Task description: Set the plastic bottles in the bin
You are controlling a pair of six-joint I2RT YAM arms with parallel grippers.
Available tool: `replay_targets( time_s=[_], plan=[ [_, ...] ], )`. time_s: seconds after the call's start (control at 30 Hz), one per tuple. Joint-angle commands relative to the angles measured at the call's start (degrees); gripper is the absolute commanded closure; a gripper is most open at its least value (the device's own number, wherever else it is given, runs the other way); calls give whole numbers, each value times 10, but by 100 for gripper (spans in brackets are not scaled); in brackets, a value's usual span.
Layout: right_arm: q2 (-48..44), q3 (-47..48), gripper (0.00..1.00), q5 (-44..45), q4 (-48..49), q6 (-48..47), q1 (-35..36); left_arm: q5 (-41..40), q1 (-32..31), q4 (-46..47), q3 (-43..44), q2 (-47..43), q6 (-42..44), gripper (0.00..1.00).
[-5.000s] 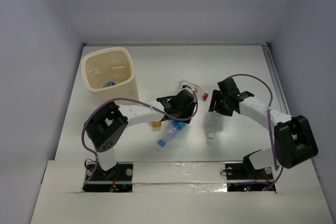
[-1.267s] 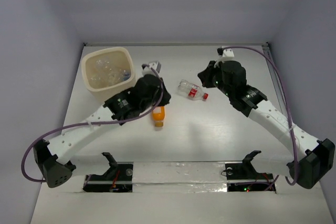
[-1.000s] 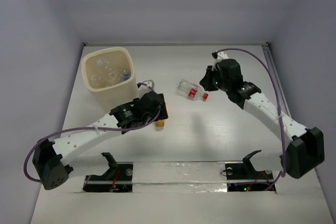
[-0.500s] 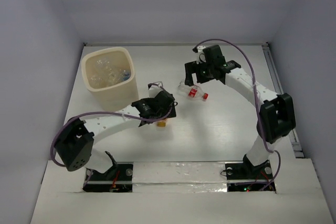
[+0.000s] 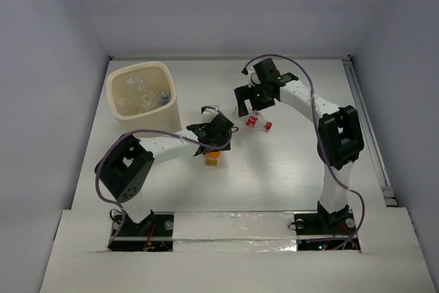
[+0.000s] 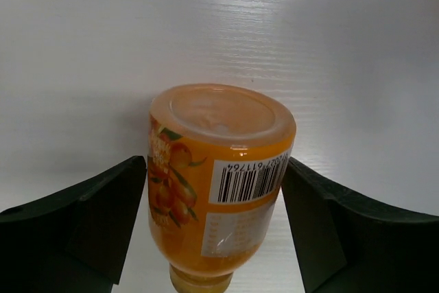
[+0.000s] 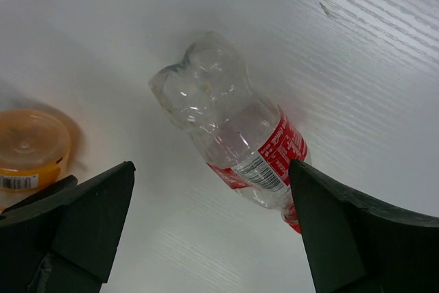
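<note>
Jaws wide, flanking orange bottle [image 6: 216, 183] and clear bottle [image 7: 233, 135].

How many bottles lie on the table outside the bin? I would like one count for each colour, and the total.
Orange bottle: 1
Clear bottle with red label: 1
Total: 2

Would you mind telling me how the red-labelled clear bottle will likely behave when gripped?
The red-labelled bottle looks empty and crumpled, so probably light and yielding under the right gripper. Lying on its side, round-bodied, it may roll if nudged.
</note>
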Motion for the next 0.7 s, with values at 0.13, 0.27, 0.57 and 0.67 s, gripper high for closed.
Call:
replay_targets(
  time_s=[0.13,0.27,0.57,0.67],
  plan=[
    [46,59,2,-9,-18,-4,-4,17,3,34,1,-13,19,50],
    [70,63,4,-14,-11,10,-4,29,3,37,-8,-61,16,60],
    [74,47,17,-14,3,25,-4,61,3,-39,117,-273,35,62],
    [74,41,26,-21,2,31,-4,49,42,-89,221,-307,55,62]
  ],
)
